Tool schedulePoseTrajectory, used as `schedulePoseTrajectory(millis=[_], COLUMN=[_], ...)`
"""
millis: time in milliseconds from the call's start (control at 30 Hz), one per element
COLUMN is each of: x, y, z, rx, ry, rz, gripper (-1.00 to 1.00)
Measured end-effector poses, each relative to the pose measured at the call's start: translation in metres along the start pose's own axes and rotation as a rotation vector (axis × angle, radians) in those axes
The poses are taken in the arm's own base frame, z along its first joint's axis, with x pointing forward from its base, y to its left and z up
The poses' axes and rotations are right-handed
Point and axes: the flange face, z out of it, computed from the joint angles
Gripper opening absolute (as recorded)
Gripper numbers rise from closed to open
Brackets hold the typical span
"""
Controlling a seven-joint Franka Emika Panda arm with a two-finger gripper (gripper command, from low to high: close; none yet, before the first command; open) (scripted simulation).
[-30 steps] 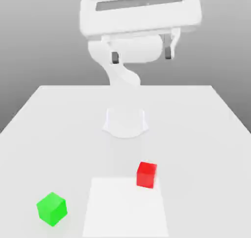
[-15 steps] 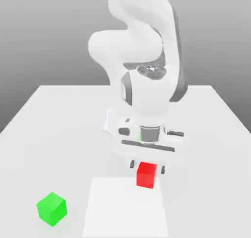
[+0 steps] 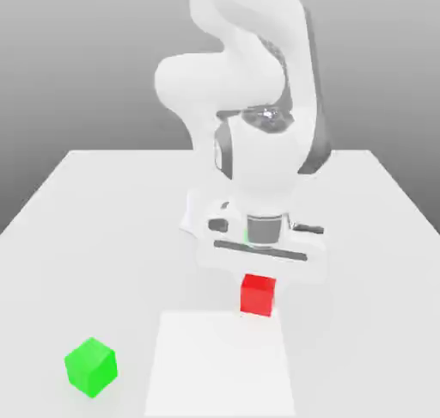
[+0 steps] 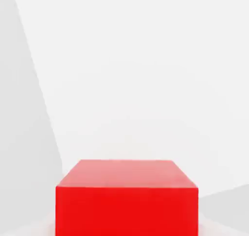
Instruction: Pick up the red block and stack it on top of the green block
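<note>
The red block (image 3: 258, 294) hangs just under the white hand in the exterior view, a little above the table, near the far edge of a lighter square patch. My gripper (image 3: 259, 278) is shut on the red block, its tips hidden behind the cube. The hand view has the red block (image 4: 127, 197) close up, with its top face and one side showing. The green block (image 3: 90, 367) rests on the table toward the exterior view's left, nearer the front, well apart from the hand.
The white table (image 3: 361, 236) stretches around the arm's base (image 3: 199, 218), which stands behind the hand. A paler square patch (image 3: 219, 369) lies on the table between the two blocks.
The hand came down from high above onto the red block and closed on it. The block now sits slightly higher than before; the green block has not moved.
</note>
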Motion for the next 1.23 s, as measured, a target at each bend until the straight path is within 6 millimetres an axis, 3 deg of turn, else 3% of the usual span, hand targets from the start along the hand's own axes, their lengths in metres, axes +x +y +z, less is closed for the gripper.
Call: schedulePoseTrajectory(millis=[167, 500, 700, 933, 1000, 1100, 1133, 1233], x=[0.035, 0.135, 0.191, 0.259, 0.268, 0.271, 0.27, 0.27], y=[-0.007, -0.009, -0.001, 0.023, 0.025, 0.024, 0.025, 0.025], z=[-0.013, -0.027, -0.034, -0.043, -0.033, 0.002, 0.014, 0.014], rx=[-0.004, -0.012, -0.012, -0.003, -0.001, 0.0, 0.0, 0.0], ry=[0.015, 0.031, 0.025, 0.006, 0.002, 0.001, 0.001, 0.001], rz=[0.107, 0.391, 0.545, 0.734, 0.757, 0.762, 0.762, 0.762], gripper=[-1.0, -1.0, -1.0, -1.0, -1.0, -1.0, 1.0, 1.0])
